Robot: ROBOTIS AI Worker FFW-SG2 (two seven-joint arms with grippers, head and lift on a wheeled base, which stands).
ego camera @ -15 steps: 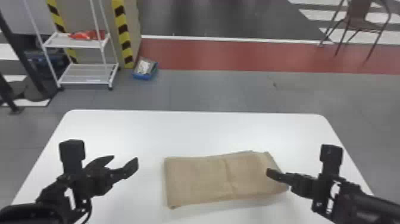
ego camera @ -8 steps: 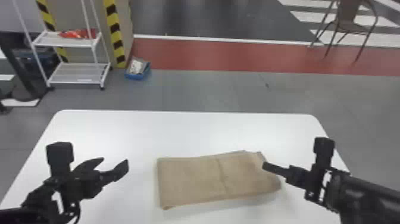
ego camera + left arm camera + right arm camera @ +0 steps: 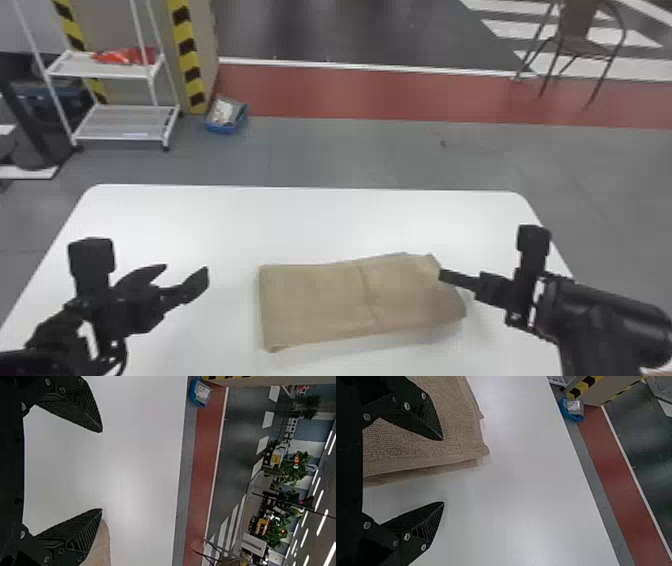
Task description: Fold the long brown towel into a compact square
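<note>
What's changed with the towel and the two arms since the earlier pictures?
The right gripper has shifted slightly forward and down, toward the far edge of the towel. The whole head view has also turned a little to the right. Neither gripper holds the towel now, and its folded shape looks unchanged. The left gripper stayed about where it was, open.
</note>
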